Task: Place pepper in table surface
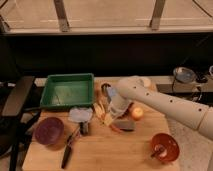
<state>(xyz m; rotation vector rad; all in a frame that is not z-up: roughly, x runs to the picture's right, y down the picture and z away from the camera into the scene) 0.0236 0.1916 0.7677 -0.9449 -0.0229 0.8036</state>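
The slim orange-red pepper hangs above the light tan wooden table surface, near the left end of a small grey block. My gripper hangs at the end of the white arm, which reaches in from the right. It sits just above and behind the pepper, over the middle of the table. I cannot tell whether the gripper touches the pepper.
A green tray stands at the back left. Pale yellow banana-like pieces and a round orange-yellow fruit flank the gripper. A purple bowl, pliers, a clear lid and an orange bowl lie around.
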